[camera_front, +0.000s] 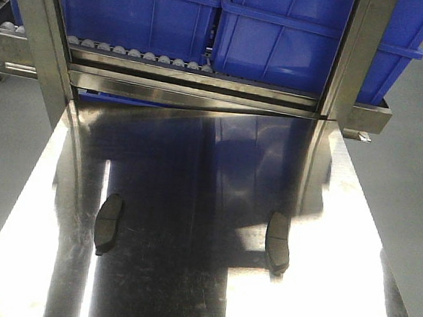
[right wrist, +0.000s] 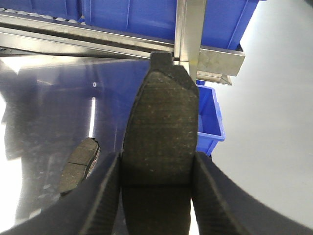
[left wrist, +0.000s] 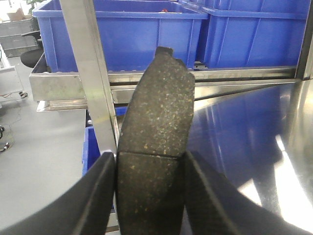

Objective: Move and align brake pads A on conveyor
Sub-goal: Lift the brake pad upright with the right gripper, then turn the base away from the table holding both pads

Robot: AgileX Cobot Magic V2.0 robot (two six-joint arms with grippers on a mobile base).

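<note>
**Two pads gripped, two loose on the tabletop**

The left gripper point(left wrist: 149, 161) has its jaws pinching the left-held pad point(left wrist: 156, 112) by its lower half. The speckled face and groove face the camera, and the upper end stands clear above the jaws. The right gripper point(right wrist: 156, 159) has its jaws pinching the right-held pad point(right wrist: 164, 112) the same way. On the shiny steel tabletop point(camera_front: 181, 307) lie the left loose pad point(camera_front: 108, 223) and the right loose pad point(camera_front: 278, 241), well apart, each pointing lengthwise toward the rack point(camera_front: 188, 88). The right wrist view shows a loose pad point(right wrist: 78, 164) lying left of the gripper; which one cannot be told. Blue bins point(camera_front: 136, 14) sit on the rack
</note>
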